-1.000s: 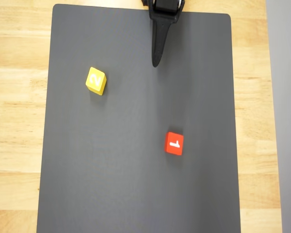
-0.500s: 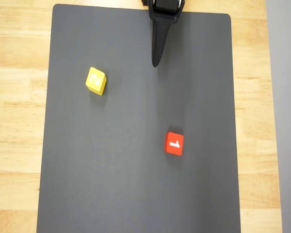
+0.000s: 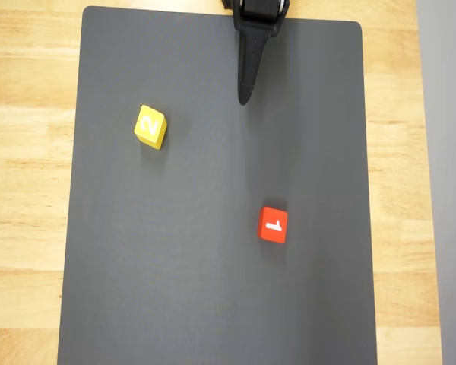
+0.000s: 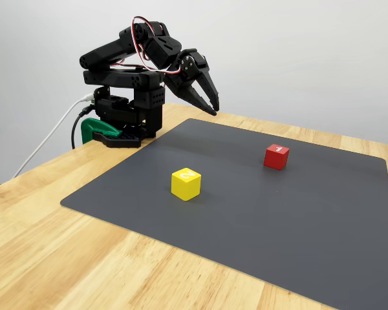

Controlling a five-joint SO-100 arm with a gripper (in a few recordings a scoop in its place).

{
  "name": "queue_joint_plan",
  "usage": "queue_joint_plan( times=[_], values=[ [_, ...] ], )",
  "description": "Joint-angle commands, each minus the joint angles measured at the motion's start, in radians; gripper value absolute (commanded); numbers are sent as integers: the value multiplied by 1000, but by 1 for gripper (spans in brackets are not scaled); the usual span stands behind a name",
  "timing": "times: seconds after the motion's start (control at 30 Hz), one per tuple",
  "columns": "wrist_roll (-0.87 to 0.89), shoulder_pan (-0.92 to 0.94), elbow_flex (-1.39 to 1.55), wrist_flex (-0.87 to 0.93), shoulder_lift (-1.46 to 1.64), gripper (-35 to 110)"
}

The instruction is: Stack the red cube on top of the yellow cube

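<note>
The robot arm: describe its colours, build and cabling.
The arm is all black, built of blocky segments. Its gripper has two long tapered fingers that narrow to points. Thin red and white wires loop over the upper joints. Its base sits on the wooden table, with a green clamp at the edge and a white cable trailing off.

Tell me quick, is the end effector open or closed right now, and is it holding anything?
End effector: fingers slightly apart, holding nothing, raised above the mat's far edge. The red cube and yellow cube sit apart on the mat, untouched.
</note>
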Motion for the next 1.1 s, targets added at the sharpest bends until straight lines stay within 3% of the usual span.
queue_joint_plan(
  times=[0.0,0.9,1.07],
  values=[
    [-9,6,12,3,5,0],
    [-31,-11,15,-3,5,0],
    [-44,-20,15,-8,5,8]
  ],
)
